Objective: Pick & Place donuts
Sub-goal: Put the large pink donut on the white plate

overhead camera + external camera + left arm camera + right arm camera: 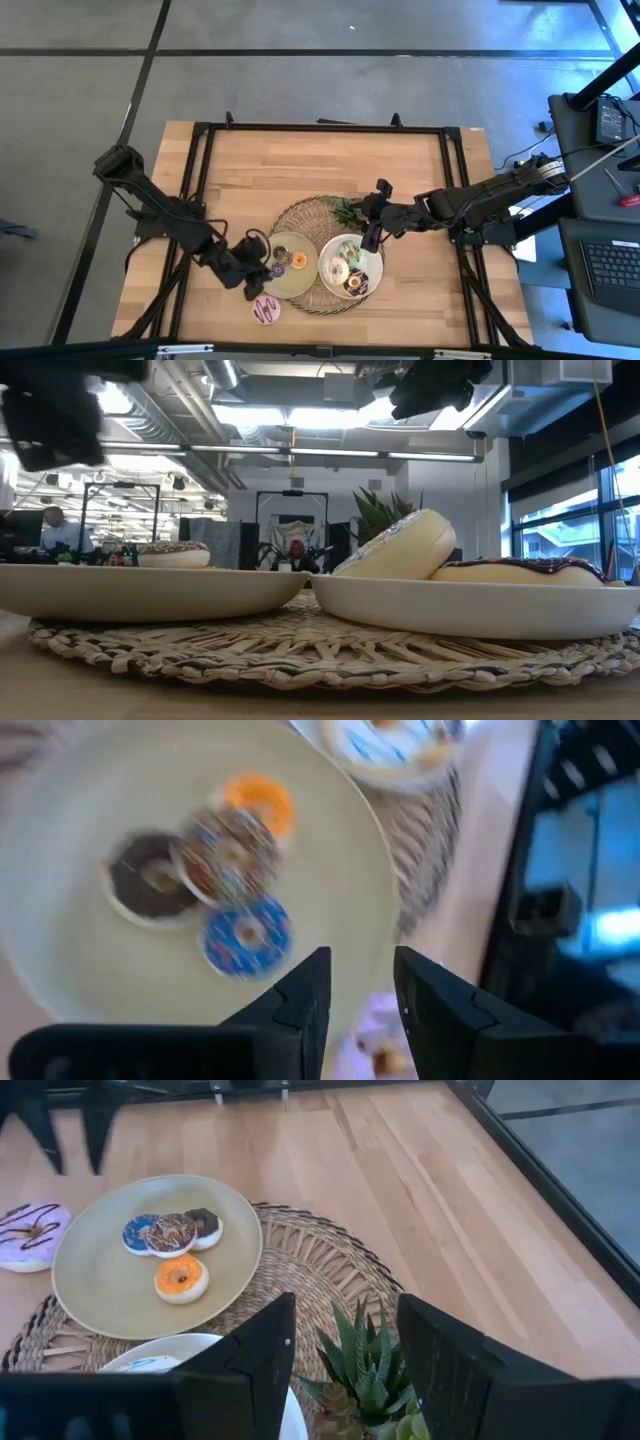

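Observation:
Four donuts lie on the left plate (110,1285): orange (181,1277), blue (138,1232), sprinkled brown (172,1233) and chocolate (205,1223). A pale purple striped donut (30,1235) lies on the table beside the woven mat. The right plate (372,270) carries a mint donut (345,250), a cream one (400,545) leaning on its edge, and a chocolate one (520,570). My left gripper (360,985) hangs open over the left plate's near rim, with the blue donut (247,935) just beyond its fingers. My right gripper (345,1350) is open above the green sprig (370,1370).
Both plates sit on a round woven mat (310,215) in the middle of the wooden table. A black frame (320,128) runs around the tabletop. Bare wood lies toward the far edge (400,1170). People show in the room behind (55,530).

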Robot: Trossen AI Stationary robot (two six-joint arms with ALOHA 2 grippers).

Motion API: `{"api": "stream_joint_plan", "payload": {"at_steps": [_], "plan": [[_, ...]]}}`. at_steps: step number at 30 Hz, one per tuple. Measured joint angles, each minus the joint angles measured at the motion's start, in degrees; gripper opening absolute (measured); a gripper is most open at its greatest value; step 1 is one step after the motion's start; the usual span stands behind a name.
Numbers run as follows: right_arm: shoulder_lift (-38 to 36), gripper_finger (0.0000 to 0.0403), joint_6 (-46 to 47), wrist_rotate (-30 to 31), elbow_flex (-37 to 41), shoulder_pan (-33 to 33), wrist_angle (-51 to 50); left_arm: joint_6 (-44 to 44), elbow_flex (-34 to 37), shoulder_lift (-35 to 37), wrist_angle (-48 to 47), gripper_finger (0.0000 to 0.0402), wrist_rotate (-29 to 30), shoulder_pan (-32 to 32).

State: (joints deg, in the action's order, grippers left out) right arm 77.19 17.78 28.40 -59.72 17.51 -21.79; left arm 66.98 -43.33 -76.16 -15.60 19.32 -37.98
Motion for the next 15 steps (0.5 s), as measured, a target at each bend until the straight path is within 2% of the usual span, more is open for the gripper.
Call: {"api": "stream_joint_plan", "payload": {"at_steps": [5,15], "plan": [[0.0,0.0178,0.0,0.0,0.0,0.0,0.0,-0.4,0.0,-1.6,2.0,0.0107,-2.7,-4.7],[0.0,0.0178,0.1,0.4,0.0,0.0,0.3,-1.8,0.0,-7.0,3.6,0.0098,-2.3,-11.3]]}}
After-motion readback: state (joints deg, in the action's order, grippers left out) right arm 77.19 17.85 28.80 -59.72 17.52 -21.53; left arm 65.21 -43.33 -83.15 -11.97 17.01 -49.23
